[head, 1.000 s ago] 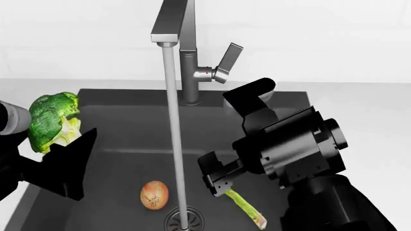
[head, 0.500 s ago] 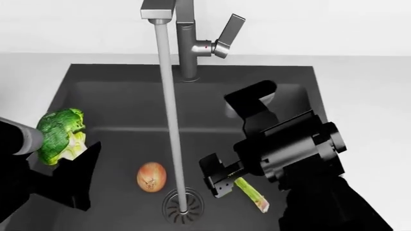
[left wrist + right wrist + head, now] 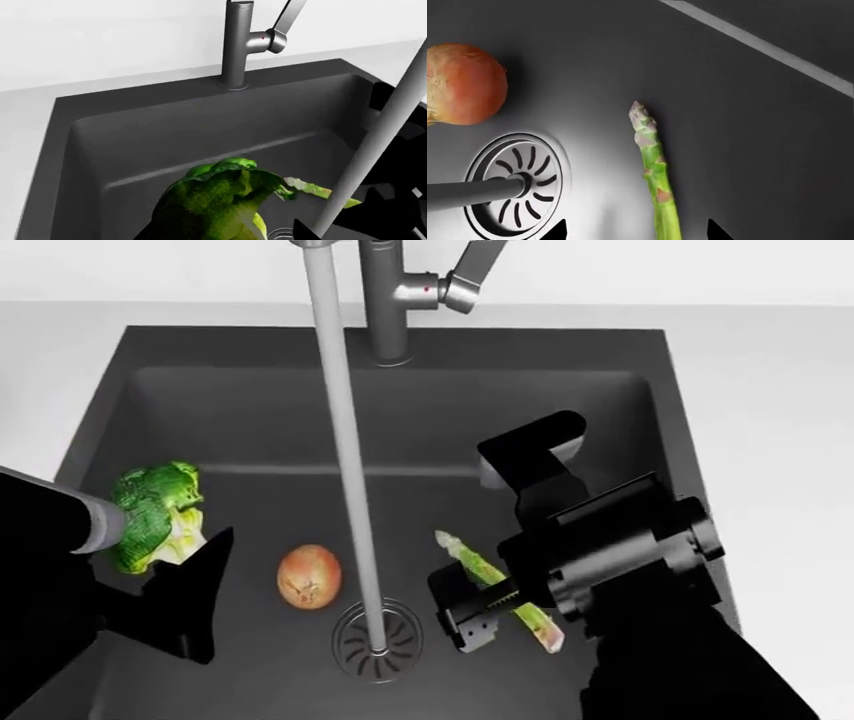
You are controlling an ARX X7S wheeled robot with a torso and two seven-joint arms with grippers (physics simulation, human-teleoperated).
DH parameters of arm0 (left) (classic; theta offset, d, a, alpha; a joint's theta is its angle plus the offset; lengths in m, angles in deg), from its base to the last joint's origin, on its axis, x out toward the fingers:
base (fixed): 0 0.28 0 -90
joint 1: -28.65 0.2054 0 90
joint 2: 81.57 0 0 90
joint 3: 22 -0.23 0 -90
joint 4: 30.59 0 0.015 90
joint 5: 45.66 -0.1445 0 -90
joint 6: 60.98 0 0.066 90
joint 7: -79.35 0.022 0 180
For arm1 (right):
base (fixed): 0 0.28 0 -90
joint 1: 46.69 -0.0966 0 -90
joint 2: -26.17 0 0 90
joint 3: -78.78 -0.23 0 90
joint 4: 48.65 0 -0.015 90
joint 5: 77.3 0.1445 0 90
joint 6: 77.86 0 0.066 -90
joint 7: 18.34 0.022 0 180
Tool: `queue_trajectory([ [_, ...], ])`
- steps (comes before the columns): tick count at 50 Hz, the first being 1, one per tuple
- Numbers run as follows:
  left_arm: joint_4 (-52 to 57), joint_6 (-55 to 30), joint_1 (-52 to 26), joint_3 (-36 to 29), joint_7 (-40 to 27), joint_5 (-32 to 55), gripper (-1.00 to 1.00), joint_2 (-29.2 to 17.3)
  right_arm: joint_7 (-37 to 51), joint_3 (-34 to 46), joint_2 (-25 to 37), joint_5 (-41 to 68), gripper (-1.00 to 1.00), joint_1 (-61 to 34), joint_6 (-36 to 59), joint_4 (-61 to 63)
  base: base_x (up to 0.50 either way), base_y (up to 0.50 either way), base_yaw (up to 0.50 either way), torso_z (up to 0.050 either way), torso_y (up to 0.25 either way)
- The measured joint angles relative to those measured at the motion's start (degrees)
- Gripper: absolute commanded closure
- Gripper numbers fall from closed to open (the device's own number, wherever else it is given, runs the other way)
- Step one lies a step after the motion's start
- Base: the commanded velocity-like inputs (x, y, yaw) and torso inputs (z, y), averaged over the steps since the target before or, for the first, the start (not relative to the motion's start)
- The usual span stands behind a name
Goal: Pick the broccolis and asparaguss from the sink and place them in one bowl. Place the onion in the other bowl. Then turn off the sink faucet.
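Near the left edge of the sink point(image 3: 240, 420), clenched in the left gripper point(image 3: 154, 545): the broccoli point(image 3: 158, 515), floret up. Seems lifted clear of the basin floor, probably ready for carrying out to a bowl. No bowl in any view.

Toward the right edge, lying flat on the basin floor: the asparagus point(image 3: 497, 590), tip pointing to the back edge. Hovering over its middle, the right gripper point(image 3: 487, 615), spread wide, with a fingertip showing on either side of the spear in the right wrist view and no contact visible. Looks lined up that way to close across the thin stalk.

Between the two arms, resting on the floor just left of the drain point(image 3: 376, 640): the onion point(image 3: 308, 576), untouched. At the back edge, the sink faucet point(image 3: 384, 300), with its water stream point(image 3: 340, 470) falling into the drain, so not yet turned off.

Compared with half a second ago: shows the sink's back edge higher in the head view and the broccoli slightly nearer the middle. Shows the asparagus tip now poking out past the right gripper, where only the whitish end was visible.
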Motion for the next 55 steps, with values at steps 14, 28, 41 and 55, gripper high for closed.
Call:
queue_trajectory([
  [14, -2.0, 2.27, 0.64, -1.59, 2.31, -3.07, 1.0, 0.64, -1.97, 2.15, -0.56, 0.76, -1.0, -2.74, -1.89, -4.33, 0.0, 0.0, 0.0, 0.0, -0.104],
  [28, -0.47, 2.48, 1.71, -1.4, 1.59, -2.84, 1.0, 0.13, -0.21, 2.9, 1.42, -0.52, 1.0, -1.21, 0.65, 2.82, 0.0, 0.0, 0.0, 0.0, -0.032],
  [41, 5.92, 3.52, 7.99, 1.77, -0.52, 0.31, 1.0, -3.78, 1.34, 2.26, 2.93, -0.31, 1.0, 0.72, 5.42, 12.29, 0.0, 0.0, 0.0, 0.0, 0.0],
  [55, 8.59, 1.82, 8.49, 3.84, -3.87, 5.82, 1.0, -5.64, 2.15, 1.64, 3.9, 0.3, 1.0, 1.45, 7.76, 16.59, 0.0, 0.0, 0.0, 0.0, 0.05],
])
